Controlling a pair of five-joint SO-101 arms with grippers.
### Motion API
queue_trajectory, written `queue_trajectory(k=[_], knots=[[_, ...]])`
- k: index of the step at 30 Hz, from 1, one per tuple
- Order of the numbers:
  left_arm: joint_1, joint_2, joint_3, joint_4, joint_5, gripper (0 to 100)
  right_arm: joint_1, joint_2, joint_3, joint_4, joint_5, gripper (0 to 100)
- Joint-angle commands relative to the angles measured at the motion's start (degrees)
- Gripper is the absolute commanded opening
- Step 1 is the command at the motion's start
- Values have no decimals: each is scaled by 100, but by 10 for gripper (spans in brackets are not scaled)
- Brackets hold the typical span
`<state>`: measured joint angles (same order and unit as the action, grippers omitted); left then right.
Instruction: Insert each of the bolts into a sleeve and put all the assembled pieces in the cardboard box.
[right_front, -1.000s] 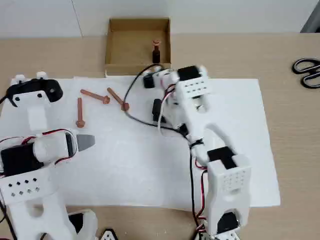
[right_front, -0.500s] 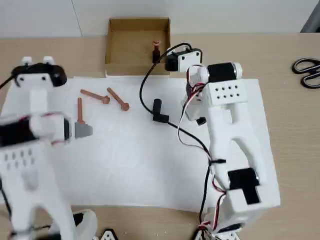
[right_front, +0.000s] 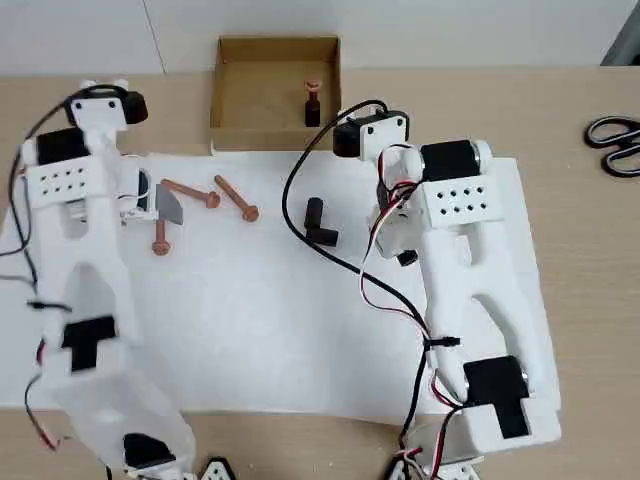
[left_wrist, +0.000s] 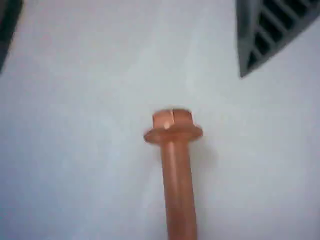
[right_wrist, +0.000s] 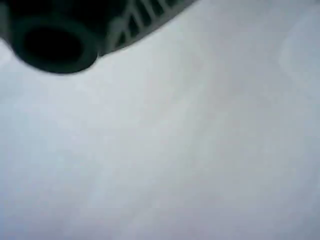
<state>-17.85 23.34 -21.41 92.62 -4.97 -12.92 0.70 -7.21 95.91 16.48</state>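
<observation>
Over the white sheet, left gripper hangs released above one bolt; right gripper's state cannot be told. One assembled piece stands inside the cardboard box.

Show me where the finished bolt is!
In the high view, the finished bolt stands in its black sleeve inside the cardboard box, by the box's right wall.

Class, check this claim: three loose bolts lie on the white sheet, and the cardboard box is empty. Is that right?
No. The cardboard box is not empty: the high view shows one bolt in a black sleeve standing inside it. The three loose bolts do lie on the white sheet.
</observation>
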Motion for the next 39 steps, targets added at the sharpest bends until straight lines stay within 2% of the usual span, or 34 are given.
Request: queue_trajectory(k=[1, 8, 10, 22, 39], knots=[[-9, 721, -743, -255, -44, 264, 40, -374, -26, 31, -62, 4], [-44, 1978, -1648, -237, -35, 261, 40, -356, -26, 31, -62, 4], [-79, 2136, -1754, -229, 211, 254, 40, -347, -26, 31, -62, 4], [-158, 2180, -1842, -193, 378, 128, 40, -338, -26, 31, -62, 4], [-132, 2673, -1877, -237, 396, 121, 40, -338, -26, 31, -70, 4]])
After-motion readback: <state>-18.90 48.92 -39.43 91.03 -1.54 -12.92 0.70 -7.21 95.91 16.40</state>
